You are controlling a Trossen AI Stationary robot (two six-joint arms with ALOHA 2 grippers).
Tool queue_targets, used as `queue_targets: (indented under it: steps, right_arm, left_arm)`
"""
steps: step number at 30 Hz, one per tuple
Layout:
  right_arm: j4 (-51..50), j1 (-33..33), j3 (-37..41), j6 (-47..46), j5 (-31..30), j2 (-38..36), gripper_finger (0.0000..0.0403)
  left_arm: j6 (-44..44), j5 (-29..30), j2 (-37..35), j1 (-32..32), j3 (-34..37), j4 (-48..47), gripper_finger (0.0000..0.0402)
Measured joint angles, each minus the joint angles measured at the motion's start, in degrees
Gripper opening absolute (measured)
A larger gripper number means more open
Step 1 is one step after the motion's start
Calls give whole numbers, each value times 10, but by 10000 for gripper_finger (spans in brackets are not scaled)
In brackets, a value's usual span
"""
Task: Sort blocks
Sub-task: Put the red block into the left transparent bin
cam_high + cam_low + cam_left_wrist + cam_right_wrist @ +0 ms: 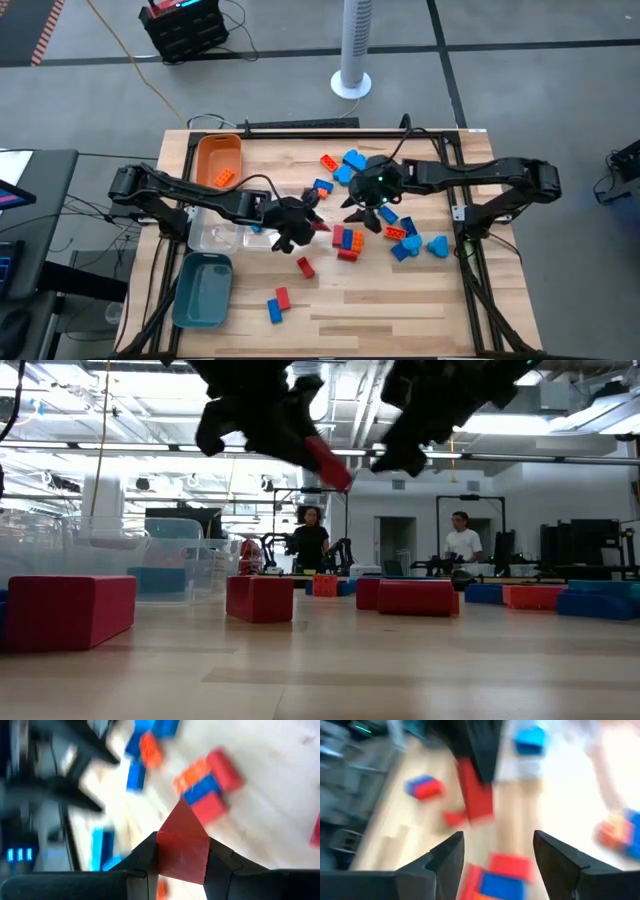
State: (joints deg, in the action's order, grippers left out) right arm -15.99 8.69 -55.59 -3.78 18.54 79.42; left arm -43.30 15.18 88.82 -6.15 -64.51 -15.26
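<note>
Left end effector [182, 855] clamps a red block [182, 847] by its flat sides, lifted just beside the clear tray [212, 235]; right end effector [497, 852] hangs open, empty, nearby; block looks light, rigid, slick.

The wooden surface [400, 300] is bright and evenly lit from above. In the low view, ceiling lights glare and both arms show as dark shapes. Both wrist views are smeared. The red block [182, 847] is sharper than the bricks behind it.
</note>
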Motion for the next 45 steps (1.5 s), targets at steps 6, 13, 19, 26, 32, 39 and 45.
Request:
queue_targets:
  steps: [6, 13, 19, 26, 32, 39, 45]
  right_arm:
    - [-23, -15, 37, 1, -96, -29, 240]
    - [-8, -23, 84, -18, -103, -29, 239]
    - [-6, -17, 92, -18, -113, -29, 239]
    - [14, -14, 92, -8, -114, -29, 239]
    - [16, -14, 92, -7, -114, -29, 239]
    - [15, -14, 92, -4, -114, -29, 239]
    - [15, -14, 92, -1, -114, -29, 239]
  left_arm:
    - [138, 119, -37, 14, 0, -149, 101]
    - [319, 149, -113, 33, 0, -307, 101]
    - [463, 84, -174, 33, 0, -440, 101]
    - [651, 75, -216, 33, 0, -611, 101]
    - [749, 48, -226, 26, 0, -685, 101]
    - [802, 41, -225, 12, 1, -725, 101]
    - [813, 38, -225, 5, 1, -725, 101]
